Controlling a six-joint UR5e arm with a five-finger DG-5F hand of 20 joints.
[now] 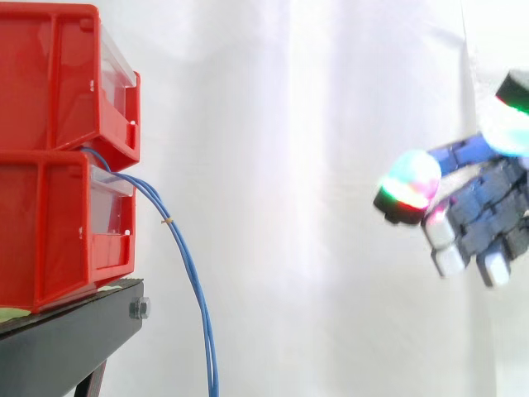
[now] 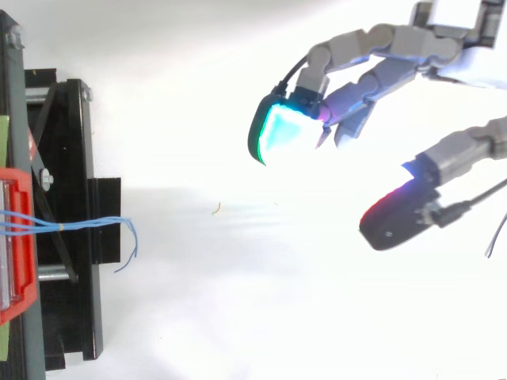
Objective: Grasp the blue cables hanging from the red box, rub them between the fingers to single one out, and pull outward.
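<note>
I've got the hand (image 1: pixel 483 219) at the right edge of the side view, approx mid-height, fingers and thumb spread apart w/ nothing between them, well clear of the work. The blue cables (image 1: pixel 195 291) come out at the front of the stacked red bins (image 1: pixel 50 91) at frame left, where the upper bin meets the lower, and droop down past the black stand (image 1: pixel 70 339) to the bottom edge. In the top view they (image 2: pixel 79 225) sit at mid-left.

No readable text, number or sign.
The red bins (image 1: pixel 50 223) at the left, the black stand (image 1: pixel 66 339) under them, the blue cables (image 1: pixel 186 265) and the hand (image 2: pixel 396 47) at the right carry no lettering or label that can be made out.
</note>
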